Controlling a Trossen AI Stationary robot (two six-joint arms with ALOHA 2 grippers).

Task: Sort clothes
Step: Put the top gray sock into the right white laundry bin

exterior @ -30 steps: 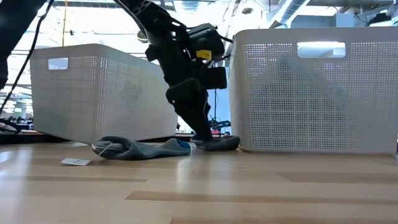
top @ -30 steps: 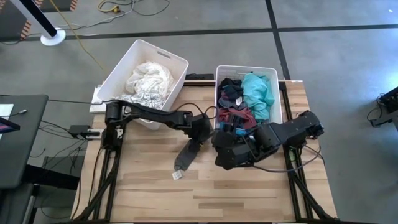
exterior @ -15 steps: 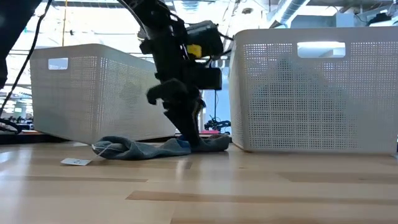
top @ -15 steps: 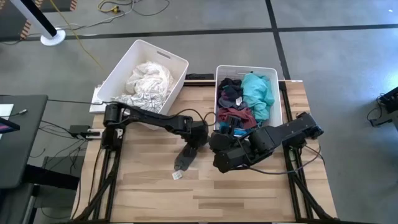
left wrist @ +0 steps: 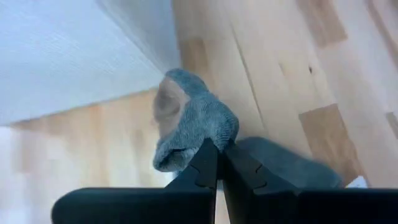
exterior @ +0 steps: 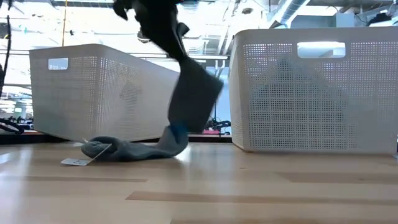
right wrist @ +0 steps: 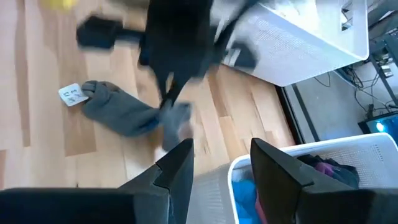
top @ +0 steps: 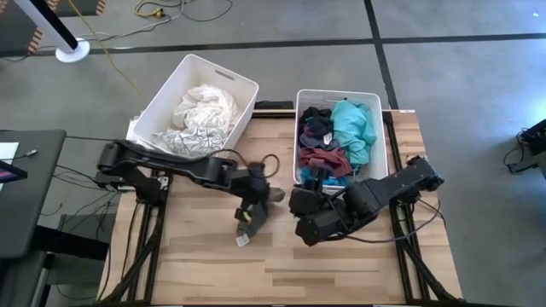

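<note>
High view: the wooden table (top: 205,256) carried two white bins (top: 198,107), one of pale clothes (top: 203,109), one of dark and teal clothes (top: 334,132). Between them the left gripper (top: 254,199), fingers clamped together on a grey sock (top: 253,217), held one end raised while its tagged end lay on the wood. The right gripper (top: 300,205) waited beside it, fingers apart, empty.

My wooden table (top: 341,264), two white bins (top: 162,102) (top: 381,128) at its far edge, black side desk (top: 30,196), grey floor (top: 461,77)
</note>
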